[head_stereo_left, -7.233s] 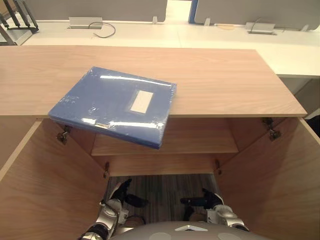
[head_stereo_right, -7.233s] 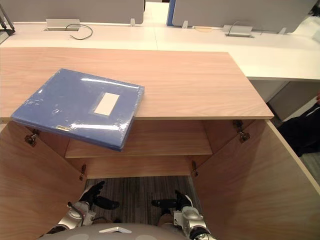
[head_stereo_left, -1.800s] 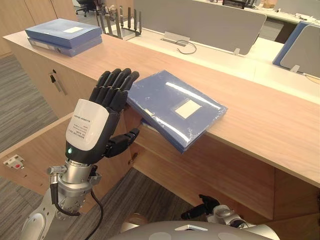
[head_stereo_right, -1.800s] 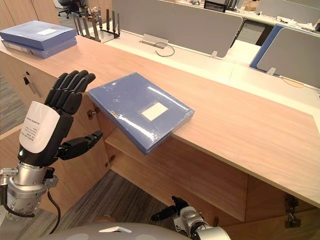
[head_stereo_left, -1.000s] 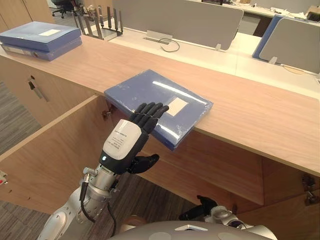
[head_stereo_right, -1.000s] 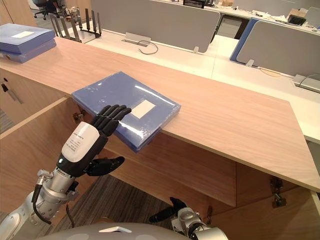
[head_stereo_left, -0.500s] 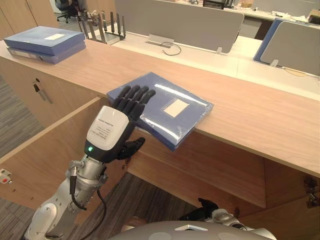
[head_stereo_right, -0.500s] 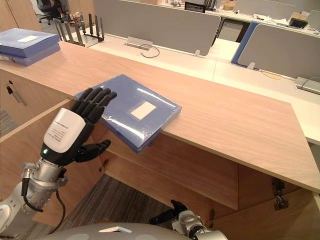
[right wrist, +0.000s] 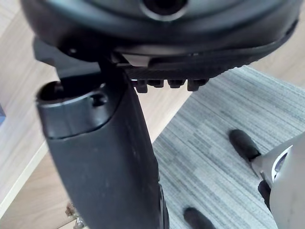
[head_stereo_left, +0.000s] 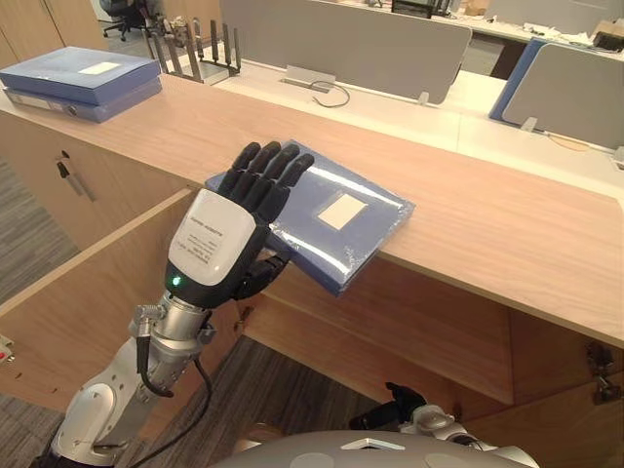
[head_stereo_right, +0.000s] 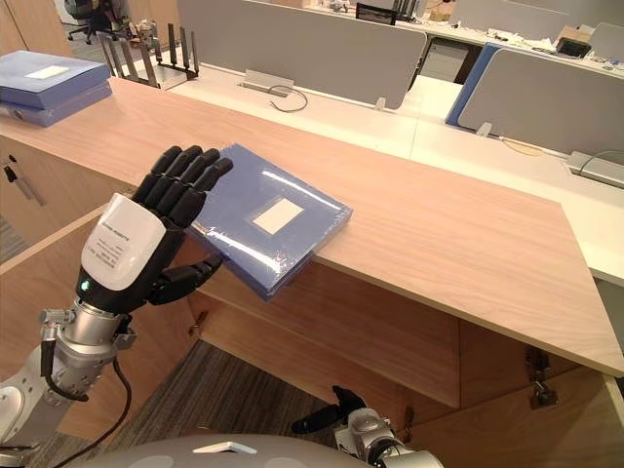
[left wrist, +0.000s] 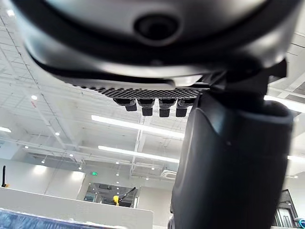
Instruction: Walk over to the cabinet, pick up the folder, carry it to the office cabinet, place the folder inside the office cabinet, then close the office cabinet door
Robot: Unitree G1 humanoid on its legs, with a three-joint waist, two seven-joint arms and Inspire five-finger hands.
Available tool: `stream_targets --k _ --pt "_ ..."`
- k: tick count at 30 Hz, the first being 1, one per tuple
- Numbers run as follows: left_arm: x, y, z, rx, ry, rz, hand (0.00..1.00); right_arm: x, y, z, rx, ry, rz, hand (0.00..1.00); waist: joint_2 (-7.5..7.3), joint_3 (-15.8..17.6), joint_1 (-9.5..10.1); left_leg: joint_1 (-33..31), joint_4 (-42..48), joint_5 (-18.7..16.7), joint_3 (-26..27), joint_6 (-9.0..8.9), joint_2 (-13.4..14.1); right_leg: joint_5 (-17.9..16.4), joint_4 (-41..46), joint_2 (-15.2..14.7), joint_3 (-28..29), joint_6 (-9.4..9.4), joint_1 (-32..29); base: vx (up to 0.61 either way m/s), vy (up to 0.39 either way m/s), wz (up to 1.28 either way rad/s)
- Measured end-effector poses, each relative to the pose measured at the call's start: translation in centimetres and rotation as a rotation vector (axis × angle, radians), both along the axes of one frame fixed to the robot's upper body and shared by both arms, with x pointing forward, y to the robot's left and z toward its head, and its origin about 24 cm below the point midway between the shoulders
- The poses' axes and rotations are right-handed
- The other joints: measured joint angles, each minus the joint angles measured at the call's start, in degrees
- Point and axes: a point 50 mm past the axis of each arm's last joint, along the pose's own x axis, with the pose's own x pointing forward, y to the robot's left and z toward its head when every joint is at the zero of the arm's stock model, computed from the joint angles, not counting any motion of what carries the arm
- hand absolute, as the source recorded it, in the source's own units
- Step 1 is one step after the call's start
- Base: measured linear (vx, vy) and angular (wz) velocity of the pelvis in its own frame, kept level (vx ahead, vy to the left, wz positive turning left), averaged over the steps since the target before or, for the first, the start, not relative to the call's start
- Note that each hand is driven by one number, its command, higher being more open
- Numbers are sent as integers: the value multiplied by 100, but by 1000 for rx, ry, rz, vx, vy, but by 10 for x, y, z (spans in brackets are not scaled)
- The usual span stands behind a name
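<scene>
Lying flat on the wooden surface [head_stereo_left: 487,224] of the cabinet, the blue folder [head_stereo_left: 375,219] carries a white label [head_stereo_left: 343,211] on its cover. Its near corner juts past the front edge, over the open cabinet below. The left hand [head_stereo_left: 210,239] is raised in front of the folder's left corner, back of the hand toward the head camera. Its fingers [head_stereo_left: 261,175] are straight and slightly fanned, holding nothing, and its thumb [head_stereo_left: 255,280] reaches out just under the folder's overhanging edge. Whether fingers or thumb actually touch the folder cannot be told from these views. The right hand [head_stereo_right: 336,409] hangs low above the grey carpet [head_stereo_right: 244,380], well apart from the folder, with its fingers loose and nothing in them. The cabinet's left door [head_stereo_left: 88,292] stands swung open beside the left arm, and a hinge [head_stereo_left: 597,375] shows on the right side of the opening. At the far left end of the surface, two more blue folders [head_stereo_left: 83,76] sit stacked. Behind them stands a black file rack [head_stereo_left: 195,44]. Grey partition screens [head_stereo_left: 361,39] rise along the white desks [head_stereo_left: 468,107] beyond.
</scene>
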Motion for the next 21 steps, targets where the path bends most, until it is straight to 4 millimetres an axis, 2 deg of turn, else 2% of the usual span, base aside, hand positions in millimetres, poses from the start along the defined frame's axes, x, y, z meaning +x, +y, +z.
stream_targets --k 6,12,21 --pt "-1 -5 -6 5 42 -25 100 0 0 0 1 0 -5 100 -15 -10 -4 7 -4 -1 11 1 4 2 0 0 9 -2 0 0 0 0" --pt "-3 -14 -20 23 136 -73 100 0 0 0 2 0 -8 100 -13 -8 -13 9 -14 -1 15 1 5 2 0 0 12 -2 -3 0 0 0" --pt "2 -4 -49 46 273 -17 100 2 0 1 3 -9 -7 100 11 7 -135 11 -33 -2 56 2 8 2 0 -7 50 -2 -28 0 3 -1"
